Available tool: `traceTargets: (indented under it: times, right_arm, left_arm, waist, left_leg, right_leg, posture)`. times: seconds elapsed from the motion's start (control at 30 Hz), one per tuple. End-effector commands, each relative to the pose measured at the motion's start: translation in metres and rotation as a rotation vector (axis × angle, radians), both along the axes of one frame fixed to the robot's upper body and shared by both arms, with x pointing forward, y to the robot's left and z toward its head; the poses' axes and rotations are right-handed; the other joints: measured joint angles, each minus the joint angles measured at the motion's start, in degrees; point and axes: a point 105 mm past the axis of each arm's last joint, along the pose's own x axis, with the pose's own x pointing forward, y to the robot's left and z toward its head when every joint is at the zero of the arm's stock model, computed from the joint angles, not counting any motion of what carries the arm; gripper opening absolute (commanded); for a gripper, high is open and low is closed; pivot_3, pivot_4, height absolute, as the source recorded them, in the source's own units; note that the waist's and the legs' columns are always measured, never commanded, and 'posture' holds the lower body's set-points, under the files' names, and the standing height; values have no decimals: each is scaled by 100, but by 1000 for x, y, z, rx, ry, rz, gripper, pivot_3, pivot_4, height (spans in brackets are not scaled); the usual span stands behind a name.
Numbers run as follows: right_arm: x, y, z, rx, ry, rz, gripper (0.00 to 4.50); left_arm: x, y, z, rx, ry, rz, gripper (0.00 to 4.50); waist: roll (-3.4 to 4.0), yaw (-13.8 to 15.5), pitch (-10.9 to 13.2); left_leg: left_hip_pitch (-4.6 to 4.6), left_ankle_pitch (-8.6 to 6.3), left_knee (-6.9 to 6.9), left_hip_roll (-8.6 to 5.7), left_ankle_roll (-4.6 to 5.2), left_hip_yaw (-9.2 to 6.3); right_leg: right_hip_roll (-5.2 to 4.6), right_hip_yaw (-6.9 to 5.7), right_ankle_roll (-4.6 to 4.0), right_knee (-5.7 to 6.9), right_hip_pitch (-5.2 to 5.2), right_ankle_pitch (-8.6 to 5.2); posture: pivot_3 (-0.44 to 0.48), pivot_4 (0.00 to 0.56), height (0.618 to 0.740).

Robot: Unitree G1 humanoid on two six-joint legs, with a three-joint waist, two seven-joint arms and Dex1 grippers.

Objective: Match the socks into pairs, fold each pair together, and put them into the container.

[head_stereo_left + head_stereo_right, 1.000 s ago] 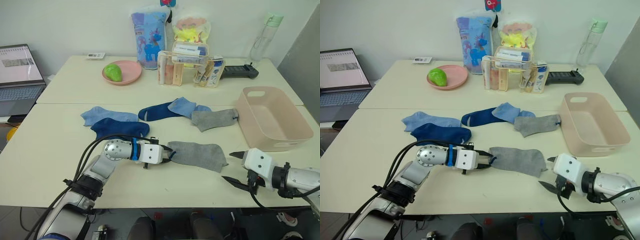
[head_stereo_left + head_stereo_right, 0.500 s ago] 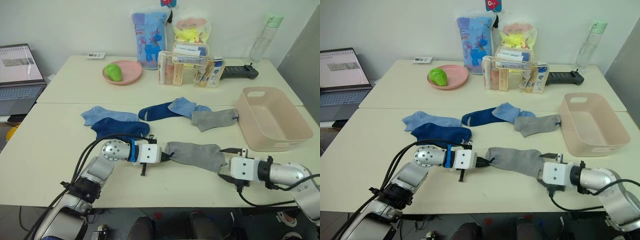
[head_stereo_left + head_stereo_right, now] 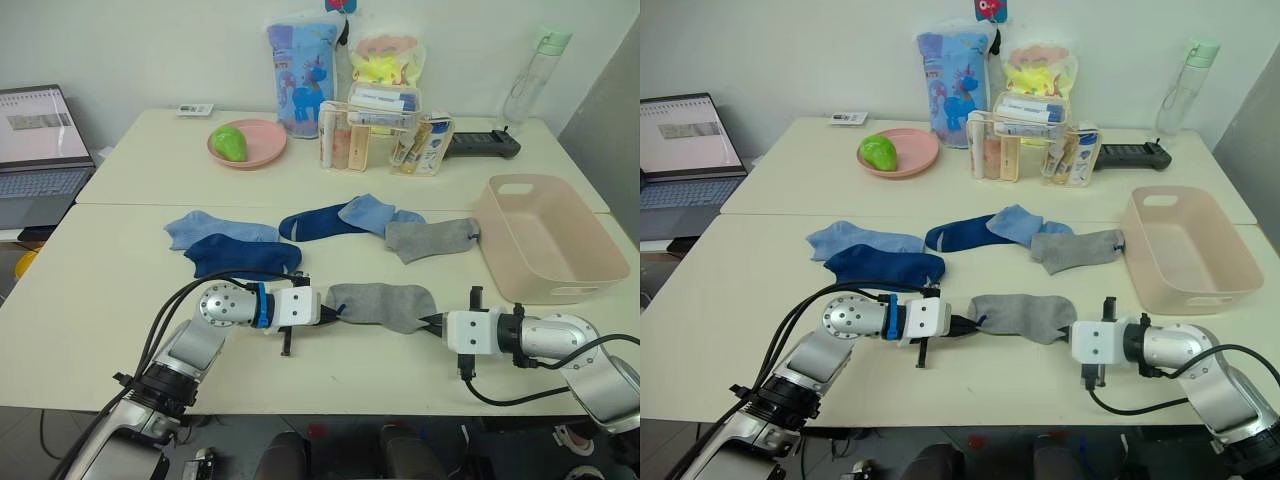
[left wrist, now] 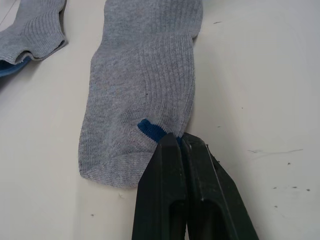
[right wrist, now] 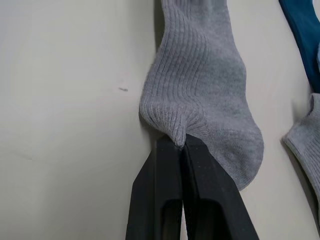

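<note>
Both ends of one grey sock (image 3: 382, 304), lying near the front edge of the worktop (image 3: 90, 300), are now pinched: the left gripper (image 3: 334, 314) was already clamped on one end, and within the last second the right gripper (image 3: 432, 324) has been brought in from the front right and its fingers clenched on the other. The sock lies flat between the two grippers. The container (image 3: 545, 235) waits at the right edge.

grey sock (image 3: 382, 304) flat, pinched both ends | container (image 3: 545, 238) empty, upright
</note>
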Motion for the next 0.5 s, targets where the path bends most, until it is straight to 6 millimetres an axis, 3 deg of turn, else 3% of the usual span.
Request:
traceTargets:
  times: [0.03, 0.13, 0.37, 0.43, 0.5]
  right_arm:
    - [-12, 8, 17, 96, 71, 0, 40]
    - [-31, 13, 24, 223, 272, -63, 40]
    - [-64, 19, 28, 325, 587, -143, 40]
    - [-64, 18, 23, 336, 665, -208, 40]
    - [-56, 16, 22, 368, 712, -283, 40]
  left_arm:
    - [-11, 10, 21, -36, 58, -7, 0]
    - [-40, 24, 31, 2, 201, -63, 0]
    - [-84, 46, 42, 100, 523, -99, 0]
    - [-90, 46, 44, 104, 648, -82, 0]
    - [-82, 48, 38, 109, 695, -18, 0]
  waist:
    - [1, -5, 1]
    - [6, -20, 3]
    - [19, 5, 9]
    - [18, 10, 9]
    - [18, 6, 10]
  left_leg:
    - [-2, 0, 0, 0, 0, -2]
    - [-20, 0, 0, 5, 0, -18]
    - [-22, -1, 3, 0, 1, -38]
    - [-23, -1, 3, -3, 2, -42]
    - [-21, -1, 3, -6, 2, -43]
  right_leg:
    - [0, -1, 0, 0, -1, 0]
    - [0, 0, 0, 1, -10, 0]
    - [-1, -9, -1, -3, 1, -1]
    - [-1, -12, -1, -7, 3, -1]
    - [-1, -14, -1, -7, 6, -1]
  posture:
    - [0, 150, 703]
    - [0, 150, 703]
    - [0, 150, 703]
    - [0, 150, 703]
    - [0, 150, 703]
